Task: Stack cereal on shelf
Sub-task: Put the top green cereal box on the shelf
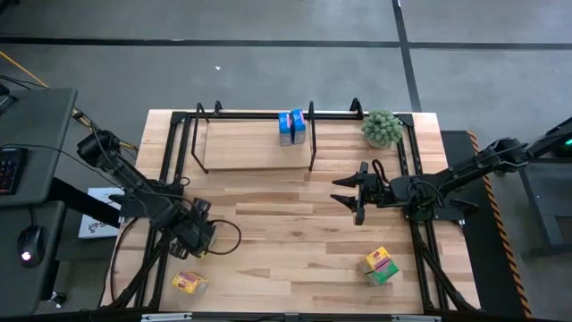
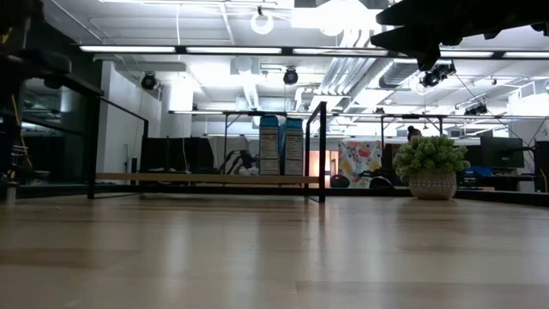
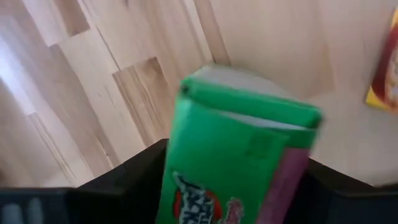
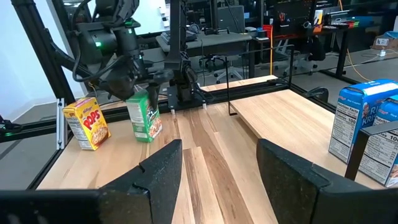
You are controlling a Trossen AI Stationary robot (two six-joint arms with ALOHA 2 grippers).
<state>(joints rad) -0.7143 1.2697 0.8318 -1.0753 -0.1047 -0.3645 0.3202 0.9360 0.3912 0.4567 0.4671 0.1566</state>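
Left gripper: low over the table's front left part, fingers pinching a green box, which is lifted off the boards.
Right gripper: above the table's middle right, fingers spread, holding nothing.
Shelf: at the table's back; two blue boxes stand side by side on its board, near its right end.
Yellow box: lies at the front left corner.
Green and yellow boxes: front right, together.
Plant: back right, beside the shelf.
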